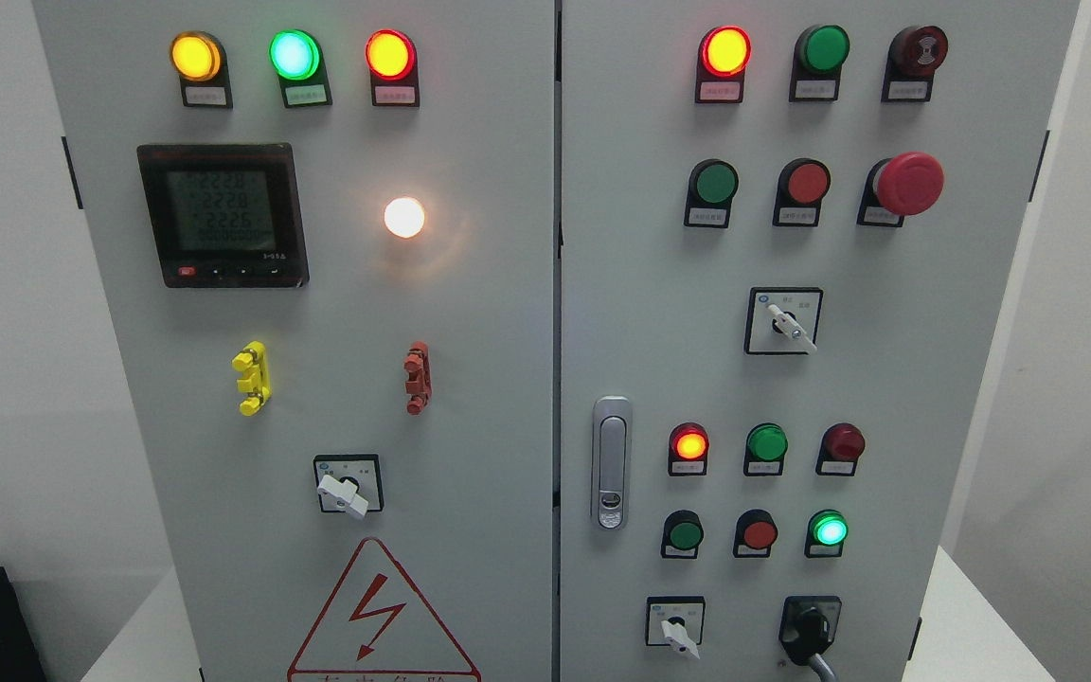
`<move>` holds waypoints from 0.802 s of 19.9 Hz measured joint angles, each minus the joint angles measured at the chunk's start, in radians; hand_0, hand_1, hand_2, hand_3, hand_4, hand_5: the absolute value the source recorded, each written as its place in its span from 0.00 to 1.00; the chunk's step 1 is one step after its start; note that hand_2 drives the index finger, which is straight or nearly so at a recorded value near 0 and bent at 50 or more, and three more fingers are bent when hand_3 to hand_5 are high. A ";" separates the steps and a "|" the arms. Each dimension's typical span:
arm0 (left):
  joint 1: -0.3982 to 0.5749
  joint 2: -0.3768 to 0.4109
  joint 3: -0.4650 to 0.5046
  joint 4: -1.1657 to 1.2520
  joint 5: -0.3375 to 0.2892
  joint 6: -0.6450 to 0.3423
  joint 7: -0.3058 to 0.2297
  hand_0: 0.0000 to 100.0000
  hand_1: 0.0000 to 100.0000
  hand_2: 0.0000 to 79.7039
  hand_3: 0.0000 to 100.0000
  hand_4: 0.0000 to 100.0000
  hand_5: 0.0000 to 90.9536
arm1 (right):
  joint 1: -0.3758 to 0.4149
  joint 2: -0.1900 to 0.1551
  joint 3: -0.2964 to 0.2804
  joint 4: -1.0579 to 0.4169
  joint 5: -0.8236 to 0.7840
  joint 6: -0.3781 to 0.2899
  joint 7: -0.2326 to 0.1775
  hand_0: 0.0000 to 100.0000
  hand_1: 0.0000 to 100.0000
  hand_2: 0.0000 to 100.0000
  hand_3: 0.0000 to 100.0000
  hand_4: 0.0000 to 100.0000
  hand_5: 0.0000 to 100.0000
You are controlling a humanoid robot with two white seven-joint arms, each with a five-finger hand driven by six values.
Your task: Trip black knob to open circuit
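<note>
No robot hand shows anywhere in the head view, so I cannot tell whether either is apart, together or clamped on anything; judging from that, the reach for the knob has not begun.

At the left, the grey metal cabinet door (470, 379) carries three lit round lamps along its top, amber (196, 56), green (295, 54) and red (389, 54). Below them sit a black-framed digital meter (222, 215) with figures showing and a glowing white lamp (404, 217). Lower still come a yellow plastic clip (252, 378), a red plastic clip (418, 377) and a white-handled rotary switch (347, 488), just above a red lightning warning triangle (382, 616).

Between the doors, a silver latch handle (611, 461) stands on the right door's near edge.

The right door holds more lamps and buttons, a big red mushroom stop button (907, 183), and two more white-handled switches (785, 322) (676, 627). The black rotary knob (809, 630) sits at the far lower right, on its black plate, its handle pointing down and slightly right. So many lamps glowing suggests the circuit is live and the knob untripped: the whole task seems left to do.
</note>
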 measured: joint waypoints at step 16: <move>0.000 0.000 0.000 0.000 0.000 0.000 0.000 0.12 0.39 0.00 0.00 0.00 0.00 | 0.000 0.000 0.001 -0.001 -0.001 -0.002 0.000 0.00 0.01 0.04 1.00 0.99 0.97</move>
